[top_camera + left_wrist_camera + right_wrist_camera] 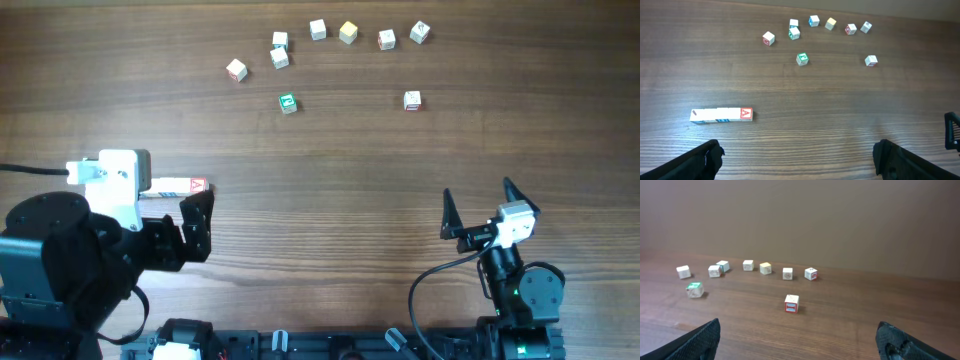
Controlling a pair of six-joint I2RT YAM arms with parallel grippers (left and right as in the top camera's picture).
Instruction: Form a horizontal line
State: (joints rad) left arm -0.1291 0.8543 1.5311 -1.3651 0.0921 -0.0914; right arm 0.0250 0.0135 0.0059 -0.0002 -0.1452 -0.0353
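Whitish wooden cubes form the horizontal line (pixel 721 115) on a grained table (pixel 815 100).

One horizontal line (pixel 721 115) and nine loose cubes (pixel 870 60).

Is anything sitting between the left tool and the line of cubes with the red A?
Nothing visible does. Only bare table lies between the open left tool and the line of cubes; the loose cubes all sit well beyond it.
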